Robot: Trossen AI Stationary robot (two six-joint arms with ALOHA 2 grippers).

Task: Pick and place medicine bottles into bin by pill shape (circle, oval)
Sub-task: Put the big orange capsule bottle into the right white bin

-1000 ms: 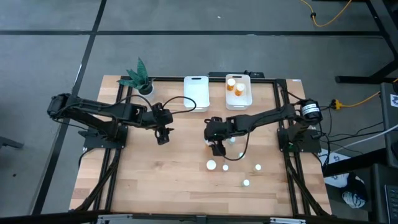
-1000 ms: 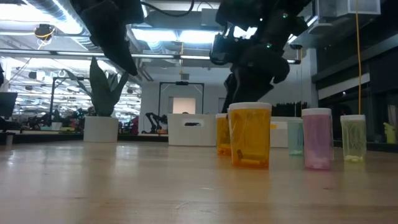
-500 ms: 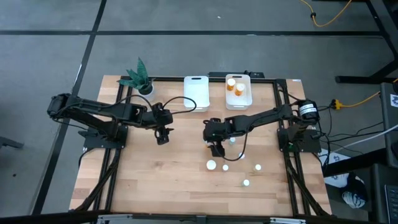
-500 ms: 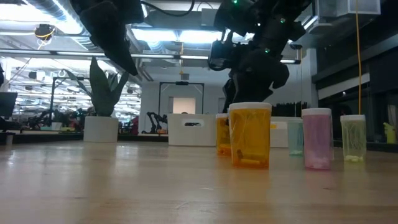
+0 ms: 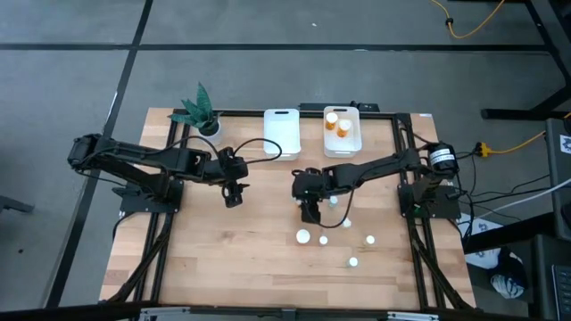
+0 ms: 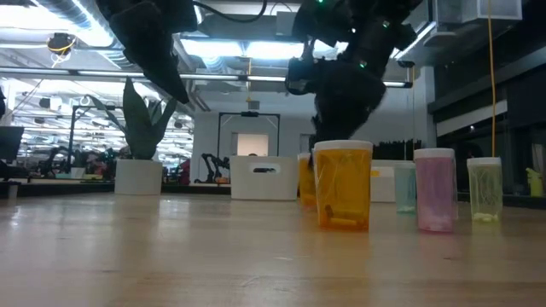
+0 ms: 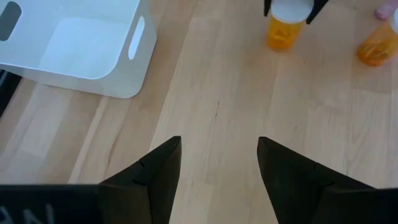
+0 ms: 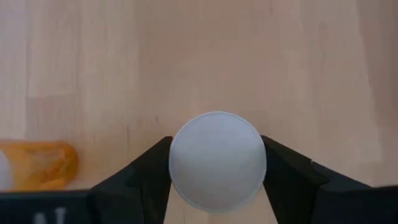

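My right gripper (image 5: pixel 310 211) is shut on an orange bottle with a white cap (image 8: pixel 217 160) near the table's middle; this bottle also shows in the left wrist view (image 7: pixel 287 25). Another orange bottle (image 6: pixel 343 185) stands on the table near it, and several small pale bottles (image 5: pixel 346 223) stand toward the near right. My left gripper (image 5: pixel 234 194) hangs open and empty over bare wood, left of the middle. Two orange bottles (image 5: pixel 337 124) stand in the right white bin (image 5: pixel 355 143). My right gripper pinches the bottle's white cap (image 8: pixel 180 163) between its two fingers (image 8: pixel 149 177), one on each side of the round cap. The fingers come from above, pointing down. The bottle stays upright below them; whether its base is clear of the table I cannot tell.
An empty white bin (image 5: pixel 282 134) stands at the far edge beside the right bin. A potted green plant (image 5: pixel 198 111) stands at the far left corner. Bare wood lies on the table's near left (image 5: pixel 214 259).
My right gripper has closed on the orange bottle it holds, and its height is about the same as before.
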